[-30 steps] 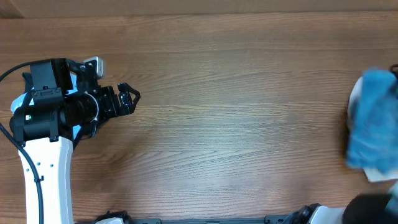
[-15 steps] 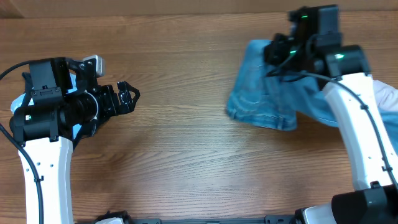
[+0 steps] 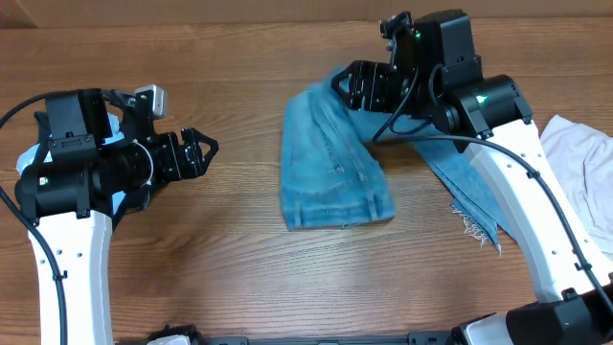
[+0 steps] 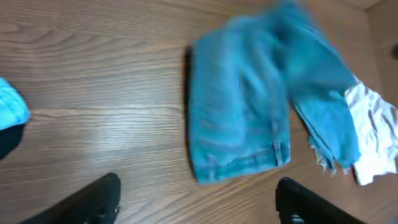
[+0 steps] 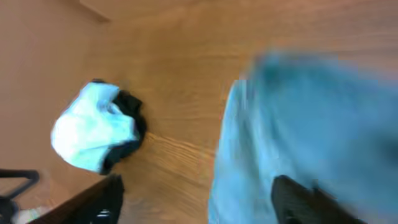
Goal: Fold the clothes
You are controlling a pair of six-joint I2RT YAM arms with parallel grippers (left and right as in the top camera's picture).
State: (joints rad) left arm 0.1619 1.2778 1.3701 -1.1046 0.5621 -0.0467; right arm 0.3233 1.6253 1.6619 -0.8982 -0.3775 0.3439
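Jeans, soft, weighty denim, lie rumpled; likely best pinched at the waistband. Right gripper over them, left gripper well apart from them, both spread wide.

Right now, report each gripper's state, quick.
Left gripper: open, empty.
Right gripper: open, over the jeans, not clamped on them as far as the blurred wrist view shows.
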